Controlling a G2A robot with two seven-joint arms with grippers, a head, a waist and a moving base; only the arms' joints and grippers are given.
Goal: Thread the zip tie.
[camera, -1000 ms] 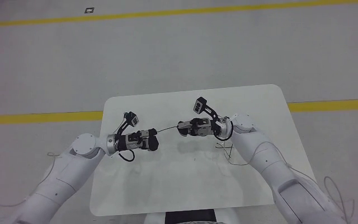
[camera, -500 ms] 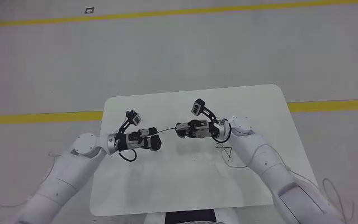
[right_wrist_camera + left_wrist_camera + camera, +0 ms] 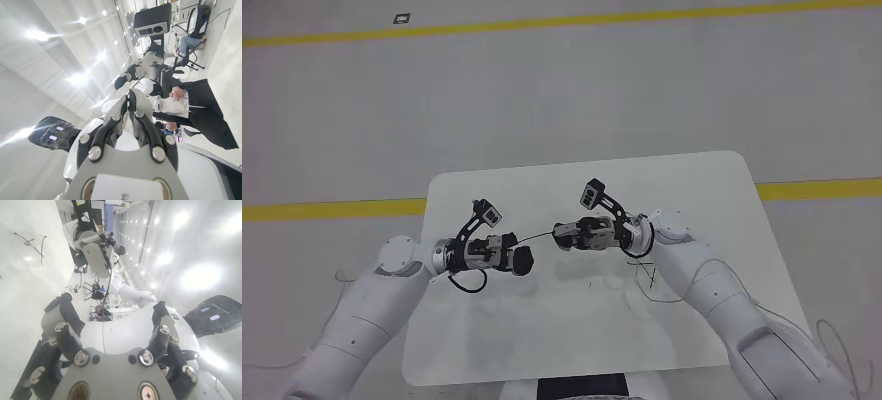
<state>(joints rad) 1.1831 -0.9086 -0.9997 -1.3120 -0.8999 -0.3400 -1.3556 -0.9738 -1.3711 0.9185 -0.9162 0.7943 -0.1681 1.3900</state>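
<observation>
Right fingers [image 3: 133, 101] pinching zip tie [image 3: 108, 285], free end between spread left fingers [image 3: 64, 309]

Thin dark zip tie [image 3: 537, 236], nearly straight

White glossy shells and rounded joints on left arm [image 3: 367, 305] and right arm [image 3: 722, 300], above table [image 3: 702, 190]. Left gripper [image 3: 108, 308]: grey plate, silver screws, black-wrapped fingers [image 3: 62, 313]. Right gripper [image 3: 128, 103]: black linkages, ribbed pads [image 3: 132, 102]. Black cable loops at wrists.
</observation>
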